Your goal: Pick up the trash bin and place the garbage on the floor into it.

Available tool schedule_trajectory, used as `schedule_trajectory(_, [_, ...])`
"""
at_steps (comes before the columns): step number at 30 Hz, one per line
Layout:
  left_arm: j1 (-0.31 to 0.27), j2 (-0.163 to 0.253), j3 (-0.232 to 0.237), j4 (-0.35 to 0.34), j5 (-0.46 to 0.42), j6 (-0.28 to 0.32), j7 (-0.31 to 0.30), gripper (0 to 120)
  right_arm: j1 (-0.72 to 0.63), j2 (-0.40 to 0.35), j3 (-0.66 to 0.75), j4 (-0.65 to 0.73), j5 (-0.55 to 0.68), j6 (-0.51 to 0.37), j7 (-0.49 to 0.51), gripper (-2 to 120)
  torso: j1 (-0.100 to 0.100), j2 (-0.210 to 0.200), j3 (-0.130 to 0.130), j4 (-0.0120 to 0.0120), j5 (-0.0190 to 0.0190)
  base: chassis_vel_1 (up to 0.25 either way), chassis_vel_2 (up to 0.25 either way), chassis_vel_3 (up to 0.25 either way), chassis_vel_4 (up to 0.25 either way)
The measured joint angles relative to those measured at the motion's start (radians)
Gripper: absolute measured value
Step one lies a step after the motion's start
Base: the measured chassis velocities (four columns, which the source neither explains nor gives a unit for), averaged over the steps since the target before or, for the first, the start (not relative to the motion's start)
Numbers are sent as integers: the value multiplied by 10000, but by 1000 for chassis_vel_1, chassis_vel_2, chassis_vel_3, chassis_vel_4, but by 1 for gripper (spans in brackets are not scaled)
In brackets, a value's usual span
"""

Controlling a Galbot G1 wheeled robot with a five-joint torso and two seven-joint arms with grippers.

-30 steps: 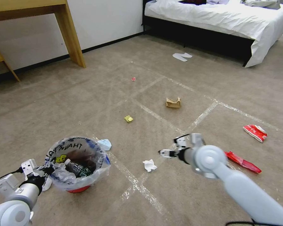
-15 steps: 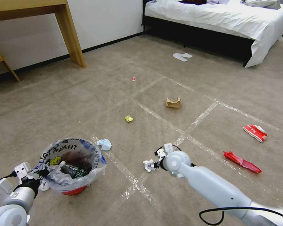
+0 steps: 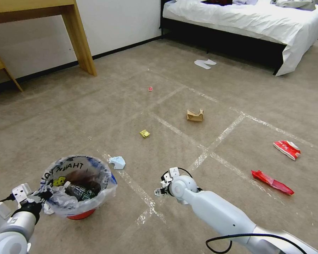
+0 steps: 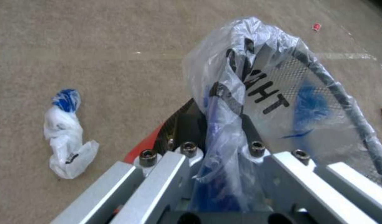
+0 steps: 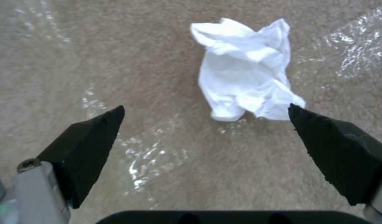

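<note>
Tissue [image 5: 245, 70] just beyond spread jaws

Bedroom interior, probably a home or hotel-type room arranged as a test setting. At 1 o'clock stands a bed [image 3: 251, 21] with a dark frame, white sheets hanging over its corner and loose clothing on top. A pair of flat white slippers [image 3: 204, 63] lies on the floor just before it, at 12 o'clock. At 10 o'clock a light wooden table [image 3: 74, 31] stands against a white wall [image 3: 123, 21] with a dark baseboard. The floor [image 3: 95, 113] is beige-brown short carpet, crossed by shiny clear tape lines [image 3: 215, 141] forming a grid, a marking that suggests a staged room.
</note>
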Motion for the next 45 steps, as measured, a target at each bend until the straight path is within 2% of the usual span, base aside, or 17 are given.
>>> schedule_trajectory(2, [1, 15, 8, 31, 2, -18, 14, 5, 52, 113, 19, -350, -552, 73, -224, 100, 0, 0, 0, 0, 0, 0, 0, 0, 0])
schedule_trajectory(9, [-1, 13, 20, 66, 4, -52, 25, 5, 127, 381, 34, -897, -869, 197, -360, 98, 0, 0, 0, 0, 0, 0, 0, 0, 0])
schedule_trajectory(11, [0, 9, 20, 72, 4, -65, 28, 5, 151, 476, 26, -1067, -974, 257, -397, 94, 0, 0, 0, 0, 0, 0, 0, 0, 0])
schedule_trajectory(13, [17, 0, 19, 72, 5, -89, 44, 5, 217, 631, 15, -1488, -1187, 460, -514, 84, 0, 0, 0, 0, 0, 0, 0, 0, 0])
schedule_trajectory(25, [37, 6, 35, 61, 6, -151, 67, 5, 298, 810, 29, -2094, -1499, 807, -743, 69, 0, 1, 0, 1, 0, 0, 0, 0, 0])
schedule_trajectory(27, [12, 3, 71, 73, 25, -152, 66, 5, 247, 779, 40, -2008, -1535, 846, -755, 61, 0, 1, 0, 0, 1, 0, 0, 0, 0])
schedule_trajectory(30, [10, -4, 87, 82, 35, -155, 66, 5, 232, 766, 41, -1986, -1550, 857, -766, 57, 0, 1, 0, 0, 1, 0, 0, 0, 0])
schedule_trajectory(32, [5, -16, 120, 96, 51, -157, 66, 5, 204, 763, 41, -1985, -1592, 882, -793, 45, 0, 0, 0, 0, 1, 0, 0, 0, 0])
schedule_trajectory(33, [5, -16, 120, 96, 51, -157, 66, 5, 204, 763, 41, -1985, -1592, 882, -793, 45, 0, 0, 0, 0, 1, 0, 0, 0, 0])
schedule_trajectory(38, [-12, -11, 127, 104, 58, -165, 66, 5, 140, 722, 43, -1976, -1679, 929, -855, 22, -1, 1, 0, 0, 1, 0, 0, 0, 0])
schedule_trajectory(42, [-9, -15, 132, 109, 63, -173, 66, 5, 123, 703, 46, -1970, -1704, 953, -889, 16, -1, 0, 0, 0, 1, 0, 0, 0, 0])
schedule_trajectory(43, [-8, -25, 139, 114, 66, -174, 66, 5, 105, 687, 46, -1979, -1764, 1003, -944, 5, -1, 0, 0, 0, 1, 0, 0, 0, 0])
schedule_trajectory(45, [-9, -30, 146, 115, 66, -176, 67, 5, 96, 686, 46, -2030, -1815, 1044, -990, 1, -1, 0, 0, 0, 1, 0, 0, 0, 0])
